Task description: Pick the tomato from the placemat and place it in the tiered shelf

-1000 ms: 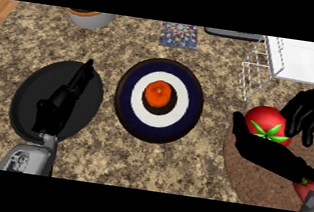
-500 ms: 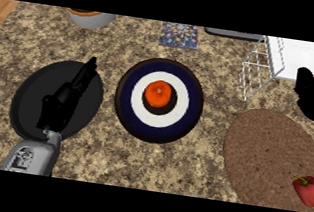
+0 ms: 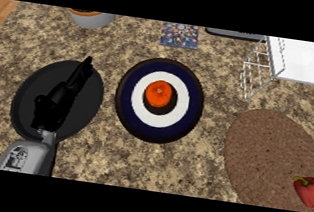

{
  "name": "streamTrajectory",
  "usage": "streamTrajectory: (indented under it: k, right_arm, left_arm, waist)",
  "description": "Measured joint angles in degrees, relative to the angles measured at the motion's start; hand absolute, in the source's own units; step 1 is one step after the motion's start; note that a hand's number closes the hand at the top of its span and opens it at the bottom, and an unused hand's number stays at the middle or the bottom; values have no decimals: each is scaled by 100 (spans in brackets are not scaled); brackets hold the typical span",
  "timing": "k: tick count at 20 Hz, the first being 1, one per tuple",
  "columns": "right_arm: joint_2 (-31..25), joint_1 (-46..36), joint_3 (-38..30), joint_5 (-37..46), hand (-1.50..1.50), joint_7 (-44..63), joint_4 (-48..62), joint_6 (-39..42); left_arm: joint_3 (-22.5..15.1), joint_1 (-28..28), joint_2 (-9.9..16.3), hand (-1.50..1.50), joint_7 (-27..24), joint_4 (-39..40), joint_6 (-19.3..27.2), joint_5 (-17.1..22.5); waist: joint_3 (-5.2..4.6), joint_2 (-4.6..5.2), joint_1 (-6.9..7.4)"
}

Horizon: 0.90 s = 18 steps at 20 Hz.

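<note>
One speckled granite tabletop (image 3: 108, 157) fills the frame, brown and beige in a mottled grain. On it lie two plates and one placemat. The placemat (image 3: 272, 154), lower right, is a brown oval with a woven, ribbed texture. The first plate (image 3: 128, 119), at centre, is round with navy, white and dark rings (much like a target) and carries one orange fruit (image 3: 160, 93) at its middle. The second plate (image 3: 84, 113), at left, is plain black. Over it lies the one hand in view, the left hand (image 3: 56, 101), black, fingers straight and slack toward the upper part of the frame, holding nothing. One white wire tiered shelf (image 3: 299, 67) stands in the upper right corner. One red bell pepper (image 3: 312, 192), glossy and lobed, rests on the placemat's lower right edge. One grey bowl (image 3: 89, 17) and one small patterned square (image 3: 179, 34) sit along the top edge.

Half a second earlier the right hand held the tomato at the right edge beside the shelf; now both are out of frame, so the tomato's place cannot be told.
</note>
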Motion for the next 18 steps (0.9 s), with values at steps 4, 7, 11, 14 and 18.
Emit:
streamTrajectory:
  k: [4,7,11,14,18]
  right_arm:
    - [-261,-97,-125,38,150,-385,572,-354]
    - [-463,-332,-84,137,150,-605,1078,-523]
    - [-692,-293,-49,267,150,-968,1381,-759]
    - [-811,-394,-63,332,150,-1290,1908,-1055]
    - [-857,-451,91,671,150,-1691,2602,-1643]
  left_arm:
    - [-13,-54,-57,0,-74,126,65,-52]
    - [-79,39,-93,0,21,-20,54,-61]
    - [-112,-7,-138,0,85,-16,86,-96]
    - [-98,-146,-167,0,86,105,128,-124]
    - [-147,-102,-190,0,130,19,115,-132]
  waist:
    - [1,4,0]
    - [0,3,18]
    - [-1,3,7]
    - [1,8,12]
    - [1,14,42]
